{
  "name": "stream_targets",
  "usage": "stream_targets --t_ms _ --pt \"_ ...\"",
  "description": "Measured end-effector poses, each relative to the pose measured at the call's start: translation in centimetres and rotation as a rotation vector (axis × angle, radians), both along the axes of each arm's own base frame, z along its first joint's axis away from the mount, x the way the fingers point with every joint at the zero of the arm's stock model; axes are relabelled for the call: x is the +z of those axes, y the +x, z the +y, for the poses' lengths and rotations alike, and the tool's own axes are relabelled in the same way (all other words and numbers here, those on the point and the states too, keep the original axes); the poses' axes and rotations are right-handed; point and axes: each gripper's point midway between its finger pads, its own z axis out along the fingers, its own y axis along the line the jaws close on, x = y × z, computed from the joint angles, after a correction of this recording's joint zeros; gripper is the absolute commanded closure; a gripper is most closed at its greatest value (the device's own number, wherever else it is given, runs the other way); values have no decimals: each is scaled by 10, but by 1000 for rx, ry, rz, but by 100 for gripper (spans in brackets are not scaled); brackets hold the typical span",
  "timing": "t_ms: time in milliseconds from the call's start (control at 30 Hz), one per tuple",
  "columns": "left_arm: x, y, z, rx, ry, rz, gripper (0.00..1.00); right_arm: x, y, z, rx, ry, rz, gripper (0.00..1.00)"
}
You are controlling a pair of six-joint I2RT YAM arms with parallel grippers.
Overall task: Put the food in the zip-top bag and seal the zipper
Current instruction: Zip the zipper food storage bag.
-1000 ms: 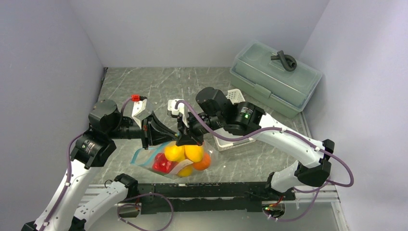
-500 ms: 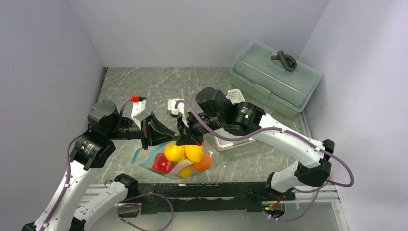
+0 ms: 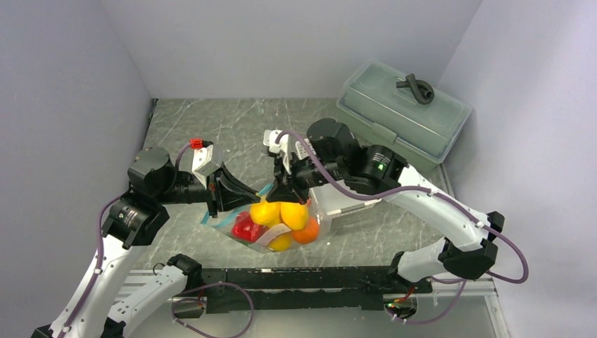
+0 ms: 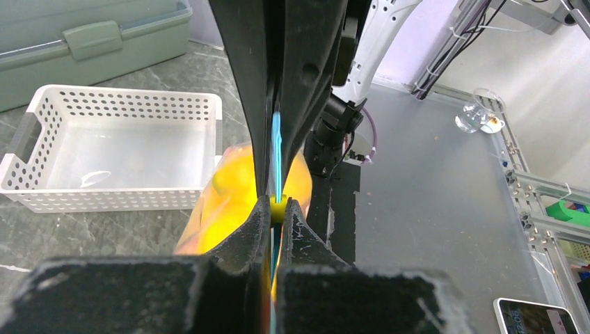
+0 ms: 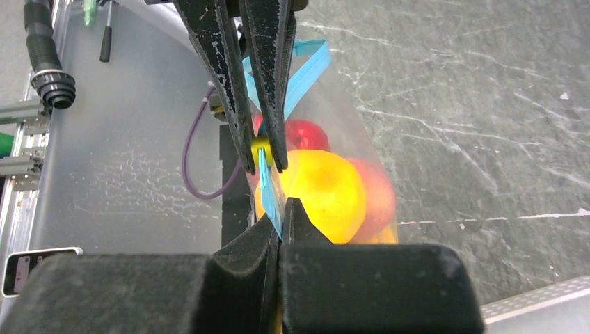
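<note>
The clear zip-top bag (image 3: pixel 243 220) hangs off the table between my two grippers. It holds the food (image 3: pixel 281 220): yellow lemons (image 5: pixel 323 195), a red pepper (image 5: pixel 306 136), oranges and a pinkish peach (image 5: pixel 373 196). My left gripper (image 3: pixel 257 199) (image 4: pixel 278 207) is shut on the small yellow slider of the teal zipper (image 4: pixel 277 149). A little to its right, my right gripper (image 3: pixel 284 196) (image 5: pixel 280 212) is shut on the same zipper strip (image 5: pixel 268 184). A loose teal end (image 5: pixel 306 69) curls beyond the left fingers. No carrot shows.
The white slotted basket (image 4: pixel 118 146) stands behind the bag, mostly hidden by the right arm in the top view. A grey-green lidded box (image 3: pixel 401 113) with a black loop on top sits at the back right. The black and aluminium frame (image 3: pixel 317 278) runs along the near edge.
The right gripper has slid to the right along the zipper and risen a little. The bag with the food shifted right and up with it. The left arm stayed put.
</note>
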Motion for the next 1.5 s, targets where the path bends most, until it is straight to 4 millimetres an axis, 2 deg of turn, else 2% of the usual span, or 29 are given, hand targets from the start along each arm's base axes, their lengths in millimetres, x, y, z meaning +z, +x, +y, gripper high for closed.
stream_targets --t_ms 700,1000,1500 --pt "-3 7 1 41 7 -1 100 44 36 -57 -230 181 12 100" --pt "-4 6 3 51 9 -2 100 57 52 -69 -355 236 -14 100" --pt "-12 4 7 77 29 19 100 77 80 -99 -602 335 -93 100"
